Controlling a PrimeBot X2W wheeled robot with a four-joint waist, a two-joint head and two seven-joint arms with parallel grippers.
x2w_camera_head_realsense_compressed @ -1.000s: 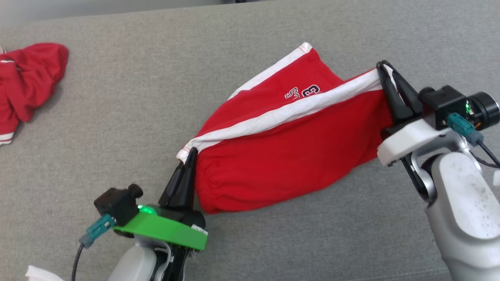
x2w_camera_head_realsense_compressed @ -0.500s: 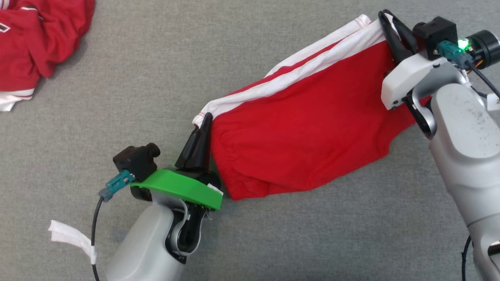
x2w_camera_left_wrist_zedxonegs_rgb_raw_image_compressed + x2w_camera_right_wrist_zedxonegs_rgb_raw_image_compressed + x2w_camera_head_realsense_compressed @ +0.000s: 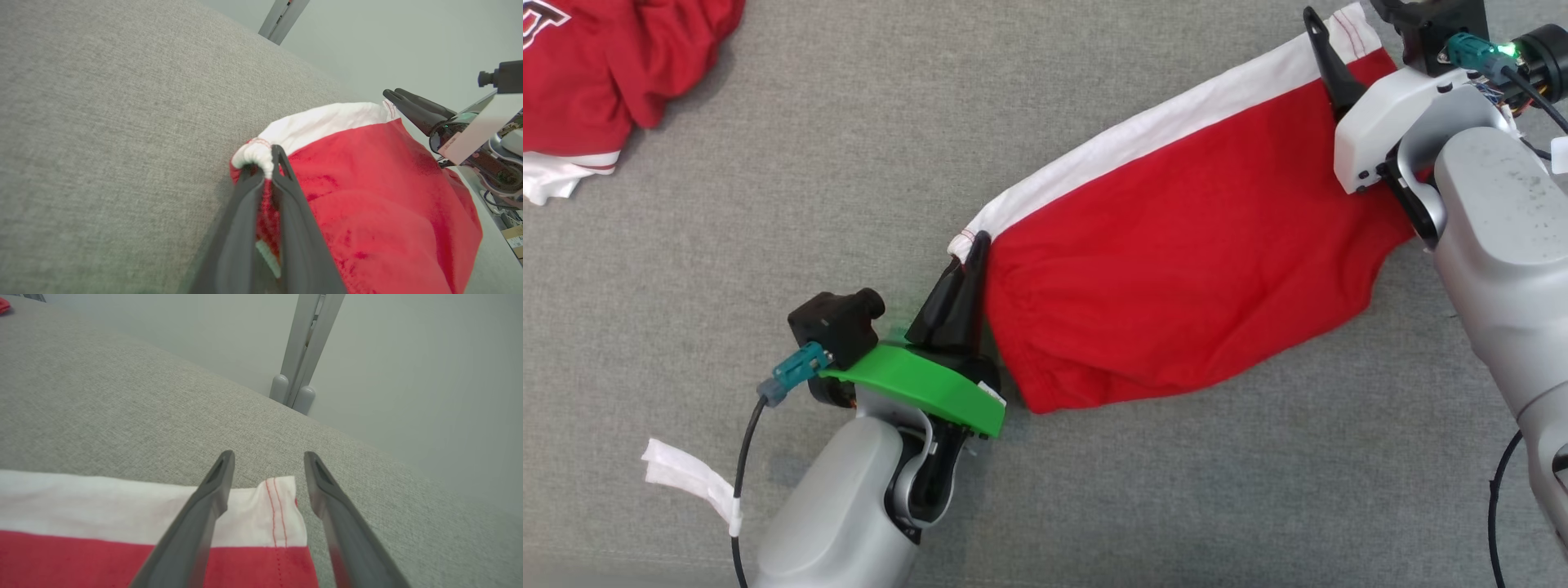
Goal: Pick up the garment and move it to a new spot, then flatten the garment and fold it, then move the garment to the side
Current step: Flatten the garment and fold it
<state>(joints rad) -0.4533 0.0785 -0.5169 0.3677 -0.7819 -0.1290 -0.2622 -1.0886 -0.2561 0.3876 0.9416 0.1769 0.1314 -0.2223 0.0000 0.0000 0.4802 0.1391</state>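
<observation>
Left gripper (image 3: 974,249) is pinched tight on the garment's (image 3: 1176,269) near white corner. Right gripper (image 3: 269,457) has jaws apart, straddling the far stitched corner and clamping nothing. Garment lies stretched between them on grey cushion (image 3: 849,180). Looks light, soft and floppy: likely to sag and bunch, not fragile. Best holds are probably the white band's stitched corners, which are thicker and less slippy.

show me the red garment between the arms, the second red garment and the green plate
red garment (image 3: 1176,269), head view, middle of its red panel
second red garment (image 3: 605,73), head view, red bulk at upper left
green plate (image 3: 923,388), head view, its flat top
</observation>
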